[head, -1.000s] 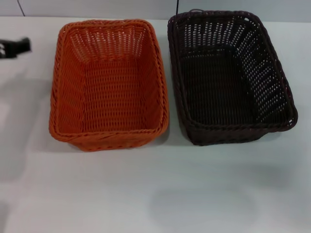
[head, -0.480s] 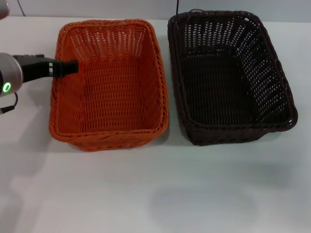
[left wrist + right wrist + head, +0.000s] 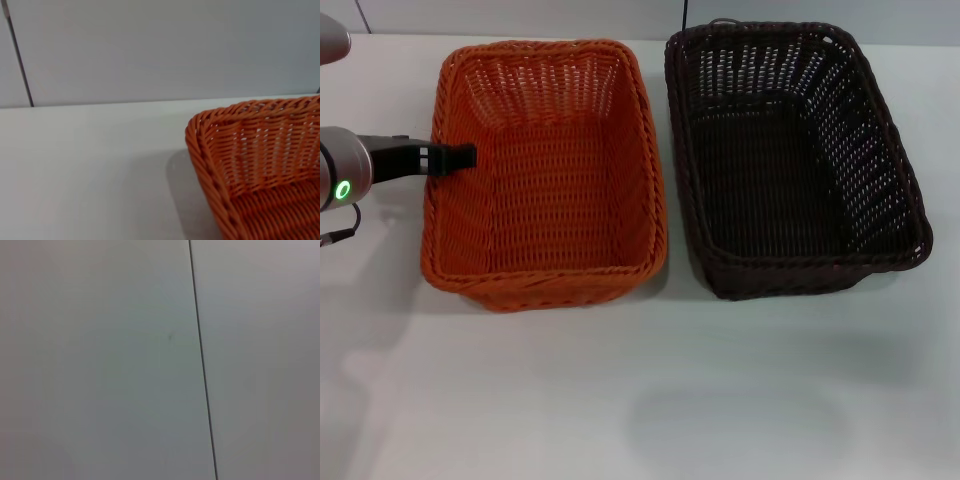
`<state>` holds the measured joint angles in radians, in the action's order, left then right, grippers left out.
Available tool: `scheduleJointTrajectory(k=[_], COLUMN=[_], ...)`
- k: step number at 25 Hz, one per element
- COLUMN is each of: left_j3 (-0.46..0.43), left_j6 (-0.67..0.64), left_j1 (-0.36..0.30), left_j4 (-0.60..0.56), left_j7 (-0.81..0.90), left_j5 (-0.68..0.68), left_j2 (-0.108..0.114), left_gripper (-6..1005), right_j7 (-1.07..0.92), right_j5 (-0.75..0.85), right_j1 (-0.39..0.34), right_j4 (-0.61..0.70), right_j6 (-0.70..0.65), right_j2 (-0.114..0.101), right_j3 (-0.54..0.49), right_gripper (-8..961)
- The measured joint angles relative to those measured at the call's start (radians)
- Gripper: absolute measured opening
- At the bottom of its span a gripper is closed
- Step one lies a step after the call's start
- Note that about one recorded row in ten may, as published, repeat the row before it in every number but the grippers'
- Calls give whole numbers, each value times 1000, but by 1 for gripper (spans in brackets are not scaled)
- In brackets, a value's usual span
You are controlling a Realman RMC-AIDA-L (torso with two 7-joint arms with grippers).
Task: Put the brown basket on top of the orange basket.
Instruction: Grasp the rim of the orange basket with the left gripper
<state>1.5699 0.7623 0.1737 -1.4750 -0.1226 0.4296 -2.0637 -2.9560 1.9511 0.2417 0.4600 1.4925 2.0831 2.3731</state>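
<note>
Brown basket point(image 3: 795, 160) sits on the white table point(image 3: 640, 400), right side, well apart from the left gripper point(image 3: 455, 157). Left gripper is at the orange basket's point(image 3: 545, 175) left rim, about mid-length, tip just over the rim; can't tell if fingers are apart or together. Right gripper not in any view; right wrist cam shows only a pale wall w/ a dark seam. Both baskets hold nothing. They stand upright, openings up, side by side, near but apart, orange on the left. Long axis of each runs front-to-back from the robot. Left wrist cam shows an orange basket corner point(image 3: 260, 165).
</note>
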Motion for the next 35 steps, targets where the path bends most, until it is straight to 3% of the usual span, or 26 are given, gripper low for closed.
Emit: scheduleJointTrajectory(k=[5,18,24,28,32,35], left_j3=[0,31,33,-63,-159,-306], left_j6=[-2,5,38,105,170,286], left_j1=[17,16,14,42,65,114], left_j4=[46,37,-12,-13,-6,7], left_j7=[1,4,-122,-322,-531,-763], left_j5=[4,7,22,154,287,408], left_j2=[-2,2,2,4,4,4], left_gripper=[766,753,462,292,252,232], right_j7=[0,0,0,0,0,0], right_j5=[0,2,2,6,7,8], right_j1=[2,-3,-4,-9,-17,-18], right_j4=[1,0,1,5,13,14], right_j6=[0,9,11,14,15,18], right_j2=[0,0,1,2,2,2], right_j3=[2,4,5,5,6,15], right_gripper=[830,830,830,830,830,830])
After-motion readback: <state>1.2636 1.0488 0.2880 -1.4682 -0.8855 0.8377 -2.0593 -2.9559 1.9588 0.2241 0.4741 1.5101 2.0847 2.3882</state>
